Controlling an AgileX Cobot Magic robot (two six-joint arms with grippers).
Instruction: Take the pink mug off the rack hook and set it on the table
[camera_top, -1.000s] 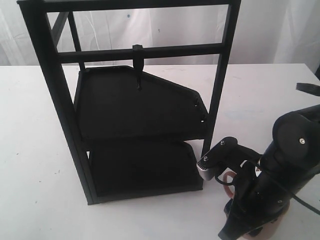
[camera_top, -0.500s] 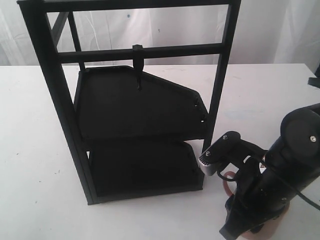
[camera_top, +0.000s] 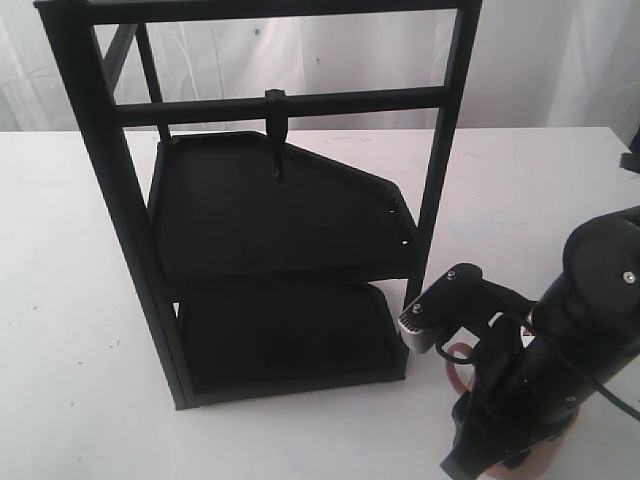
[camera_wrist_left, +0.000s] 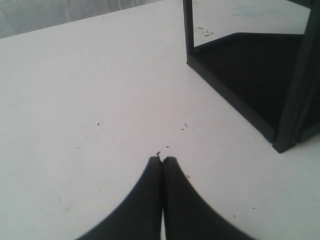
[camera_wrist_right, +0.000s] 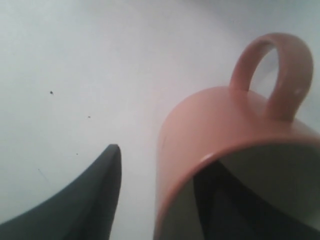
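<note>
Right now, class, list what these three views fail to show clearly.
Right wrist view: base of the pink mug and its contact with the table, hidden by its own body.
Exterior view: most of the mug, behind the right arm.
Left wrist view: upper part of the rack, cut off by the edge.

This looks like a robotics lab or test bench, not a home or a shop. A broad white tabletop (camera_top: 70, 330), marked only by faint specks and smudges, serves as the work surface. A plain white curtain (camera_top: 560, 60) hangs behind it as a backdrop and closes off the rest of the room. On the tabletop stands a single black rack (camera_top: 112, 200) of square bars, set out like a test prop. A black robot arm (camera_top: 595, 320) with a bare screw head (camera_top: 628, 276) works beside it.
</note>
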